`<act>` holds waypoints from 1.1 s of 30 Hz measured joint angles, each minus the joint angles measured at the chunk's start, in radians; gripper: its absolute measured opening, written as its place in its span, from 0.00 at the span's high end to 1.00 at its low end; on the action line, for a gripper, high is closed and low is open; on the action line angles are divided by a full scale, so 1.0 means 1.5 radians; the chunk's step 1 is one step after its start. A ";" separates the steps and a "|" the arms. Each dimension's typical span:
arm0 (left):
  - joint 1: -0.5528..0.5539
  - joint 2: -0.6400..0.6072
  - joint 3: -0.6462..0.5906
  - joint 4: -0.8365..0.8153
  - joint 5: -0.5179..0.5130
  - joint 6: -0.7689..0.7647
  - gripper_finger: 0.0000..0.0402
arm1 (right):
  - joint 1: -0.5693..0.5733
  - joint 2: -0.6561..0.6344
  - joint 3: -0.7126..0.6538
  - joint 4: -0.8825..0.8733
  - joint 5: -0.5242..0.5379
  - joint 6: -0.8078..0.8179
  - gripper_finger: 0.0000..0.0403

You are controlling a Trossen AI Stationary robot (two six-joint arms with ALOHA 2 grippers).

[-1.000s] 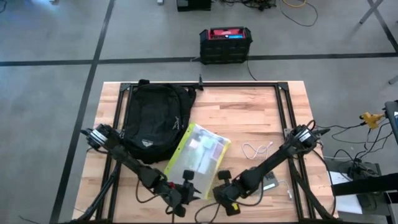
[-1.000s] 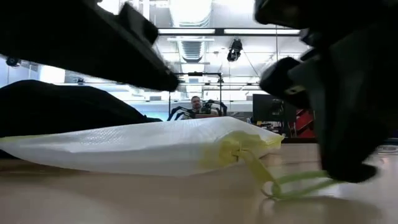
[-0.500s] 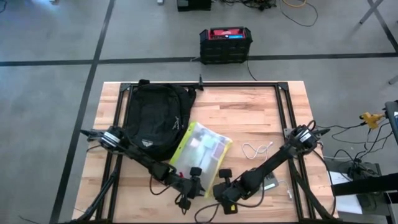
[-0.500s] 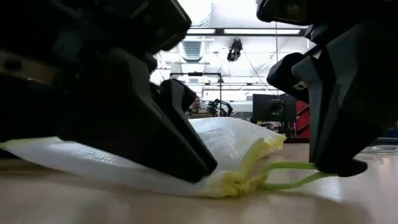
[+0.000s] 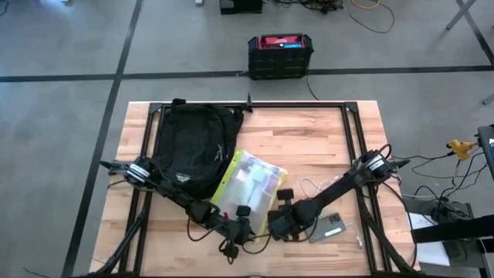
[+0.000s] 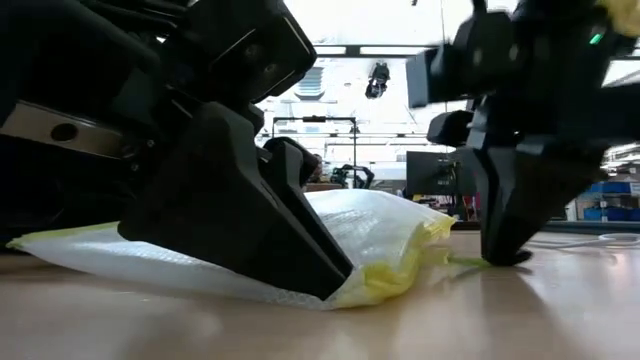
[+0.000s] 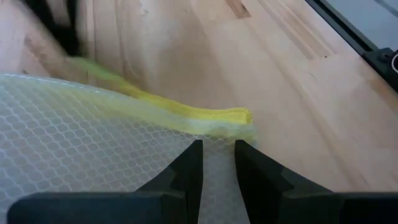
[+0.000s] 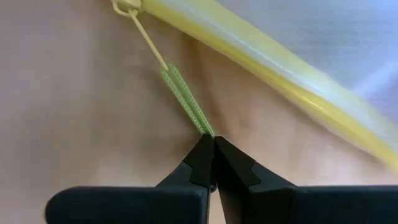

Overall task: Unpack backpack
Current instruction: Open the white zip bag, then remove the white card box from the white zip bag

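Note:
The black backpack (image 5: pixel 189 150) lies flat at the table's far left, and no gripper touches it. Beside it a clear mesh pouch (image 5: pixel 248 185) with yellow trim lies on its flat side. My left gripper (image 7: pixel 217 155) is down on the pouch's near corner (image 6: pixel 380 280), its fingers almost together. My right gripper (image 8: pixel 213 142) stands just right of that corner, shut on the green zip cord (image 8: pixel 183 93). The cord runs to the zip slider (image 8: pixel 127 7). My left gripper has the pouch's mesh wall (image 7: pixel 217 140) between its two fingers, just behind the yellow corner (image 7: pixel 239 115). It comes down slanting from the near left. The pouch stays on the table, its corner bunched under the fingers (image 6: pixel 290 250). My right gripper pinches the free end of the green cord (image 8: pixel 205 127) between its fingertips. The fingers point down, tips at the tabletop (image 6: pixel 505 258). The cord runs straight from them to the slider, low over the wood.
A white cable (image 5: pixel 312 185) and a small grey device (image 5: pixel 328 229) lie right of my right gripper. A black frame (image 5: pixel 293 106) runs along the table's far edge. A black box with a red top (image 5: pixel 279 54) stands on the floor beyond.
My left gripper has gone toward the table's right edge and come down on the pouch's near corner, which has bunched up. My right gripper has gone toward the far edge with the cord. The cord's slack loop has been drawn out straight.

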 joint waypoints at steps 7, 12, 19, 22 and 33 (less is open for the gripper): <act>-0.001 0.000 -0.001 -0.005 -0.003 -0.005 0.80 | -0.076 -0.001 -0.007 -0.110 0.095 -0.110 1.00; -0.001 -0.001 -0.001 -0.023 -0.005 -0.026 0.80 | -0.174 -0.001 -0.034 -0.123 0.128 -0.202 1.00; -0.006 -0.016 -0.001 -0.067 -0.033 -0.078 0.80 | -0.318 -0.021 -0.084 -0.126 0.158 -0.298 1.00; -0.014 -0.034 -0.002 -0.106 -0.077 -0.094 0.80 | -0.352 -0.059 -0.112 -0.124 0.150 -0.297 1.00; -0.026 -0.134 -0.005 -0.153 -0.230 -0.049 0.80 | -0.223 -0.285 -0.233 -0.005 0.081 -0.228 1.00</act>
